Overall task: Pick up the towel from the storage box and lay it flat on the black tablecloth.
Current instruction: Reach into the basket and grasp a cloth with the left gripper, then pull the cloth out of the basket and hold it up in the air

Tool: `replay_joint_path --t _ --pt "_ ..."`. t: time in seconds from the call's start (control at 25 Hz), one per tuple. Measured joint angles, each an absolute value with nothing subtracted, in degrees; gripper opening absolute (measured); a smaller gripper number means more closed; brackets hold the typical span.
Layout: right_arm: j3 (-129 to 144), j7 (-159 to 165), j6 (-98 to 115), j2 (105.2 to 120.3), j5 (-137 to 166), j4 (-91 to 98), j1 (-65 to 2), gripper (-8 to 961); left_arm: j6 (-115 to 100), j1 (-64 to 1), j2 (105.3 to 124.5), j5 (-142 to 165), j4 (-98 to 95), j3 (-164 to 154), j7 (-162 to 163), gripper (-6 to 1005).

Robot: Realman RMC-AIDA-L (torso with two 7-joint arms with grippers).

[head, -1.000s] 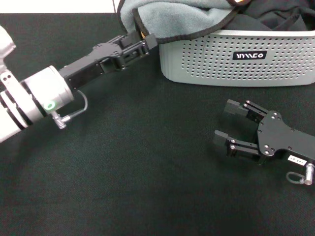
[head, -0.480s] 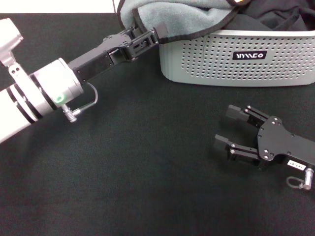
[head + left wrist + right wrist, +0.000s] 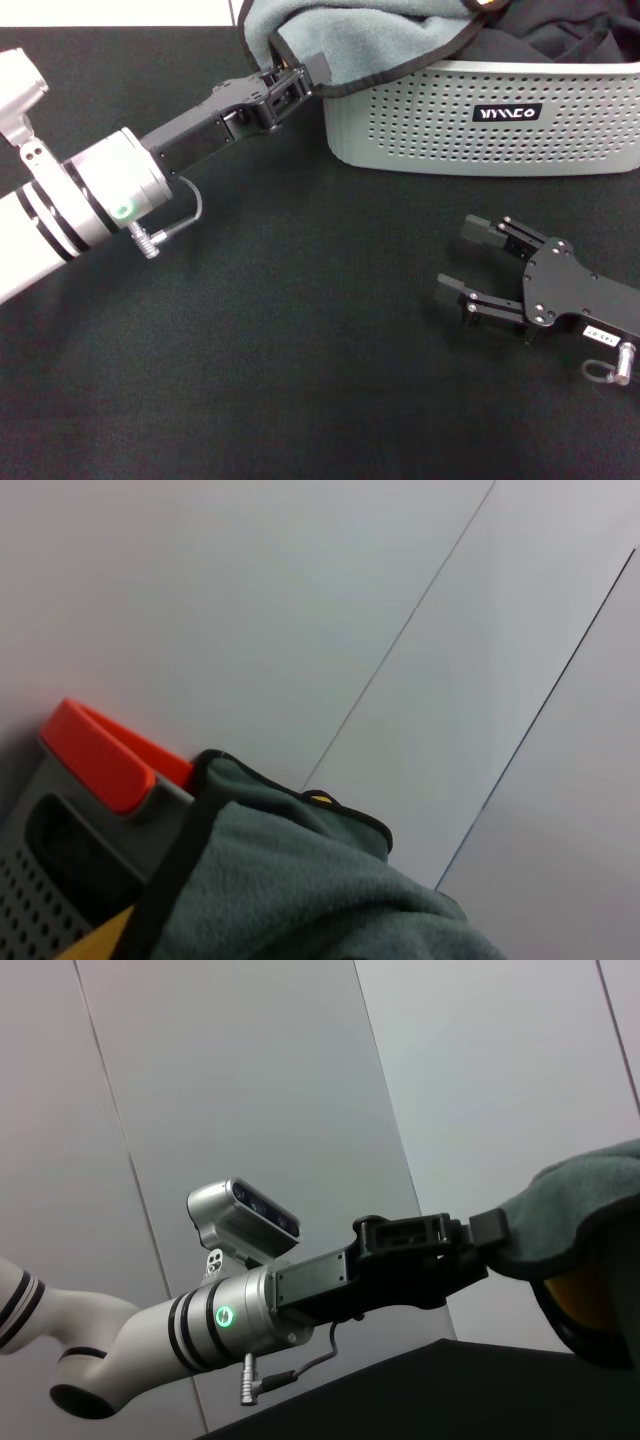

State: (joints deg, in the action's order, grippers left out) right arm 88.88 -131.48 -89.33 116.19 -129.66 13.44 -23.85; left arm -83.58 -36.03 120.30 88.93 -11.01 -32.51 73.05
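**Left claw at towel edge on box corner, right claw idle above table**

- Left claw (image 3: 300,78) is at the near-left corner of the storage box (image 3: 480,130), reaching in from the left across the black tablecloth (image 3: 280,360). Its tips are right at the black stitched edging of the towel (image 3: 340,35) where the cloth hangs over the box rim. Fingers are still closing around that hem, about half open; in the right wrist view the claw (image 3: 478,1237) meets the grey fleece (image 3: 570,1210) with no gap showing, but it is not yet pinched on the towel edge.
- Towel is in/on the box: grey face up, bunched over the left part of the rim, with its edging running along the front lip. A yellow-orange patch shows at the top of the head view and under the fold in the right wrist view. Left wrist view shows grey fleece (image 3: 320,890) close up, black edging, a yellow sliver, and the perforated box wall (image 3: 30,900).
- Plain black fabric (image 3: 560,35) fills the right part of the box, beside the towel.
- Right claw (image 3: 470,262) sits low over the tablecloth in front of the box, well apart from it, fingers spread wide, holding nothing.
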Motion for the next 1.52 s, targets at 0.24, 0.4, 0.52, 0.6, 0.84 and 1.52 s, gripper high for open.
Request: replay_joint_path --t 0.24,0.4,0.52,0.6,0.84,1.52 --pt "89.0 -131.7 -89.3 116.18 -129.7 13.4 -23.7 876 -87.5 -34.5 120.36 84.2 -8.9 -31.9 73.0 218" --pt "88.8 -134.8 -89.3 116.18 -130.5 13.3 -23.1 876 -97.0 -32.8 120.32 79.8 -9.0 -32.0 73.5 103" --pt "89.0 -140.7 -89.9 116.19 -135.4 11.9 -21.8 876 -103.8 -33.0 120.15 76.9 -9.4 -32.1 74.6 45" --pt "89.3 -143.6 -91.0 116.18 -138.9 10.8 -21.2 876 -107.1 -33.5 120.06 75.3 -10.5 -32.2 76.7 42" --pt "91.1 -145.9 -92.5 116.19 -139.6 12.2 -21.5 875 -109.3 -34.4 120.17 73.5 -13.1 -32.3 80.5 39" --pt "92.5 -150.8 -94.5 116.18 -140.6 12.8 -20.7 872 -112.2 -33.1 112.87 86.2 -31.9 -44.7 85.7 30"
